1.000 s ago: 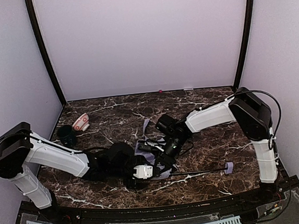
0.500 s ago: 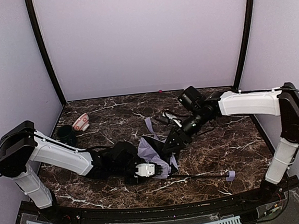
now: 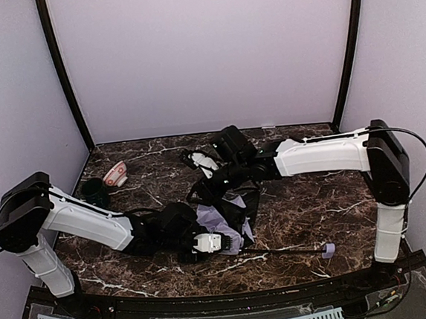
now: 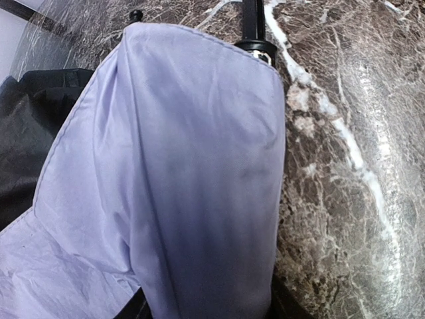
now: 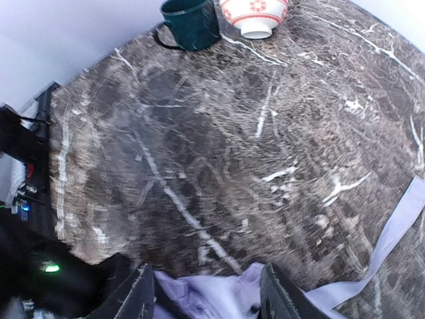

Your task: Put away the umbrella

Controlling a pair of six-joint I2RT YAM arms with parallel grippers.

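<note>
The umbrella [image 3: 222, 222] lies at the table's front middle, its lavender canopy bunched. Its thin black shaft [image 3: 280, 249] runs right to the small lavender handle [image 3: 328, 250]. My left gripper [image 3: 219, 241] is closing on the rolled canopy [image 4: 186, 166]. The roll fills the gap between the dark fingers, and the shaft [image 4: 252, 20] points away from them. My right gripper [image 3: 200, 194] hangs over the canopy's back edge, facing left. In the right wrist view this gripper [image 5: 206, 279] is open, with fabric [image 5: 212, 296] low between the fingers. The strap [image 5: 392, 229] trails to the right.
A dark green mug [image 3: 94, 191] and a red-patterned bowl [image 3: 115, 174] stand at the back left, straight ahead of the right gripper. The mug [image 5: 189, 23] and bowl [image 5: 254, 14] show in the right wrist view. The left arm [image 5: 40, 279] lies low beside the canopy. Purple walls close in three sides.
The left gripper partly closed on the canopy roll. The right gripper opened, lifted off the canopy, went back-right, then swung left over it. The lavender fabric stayed bunched.
</note>
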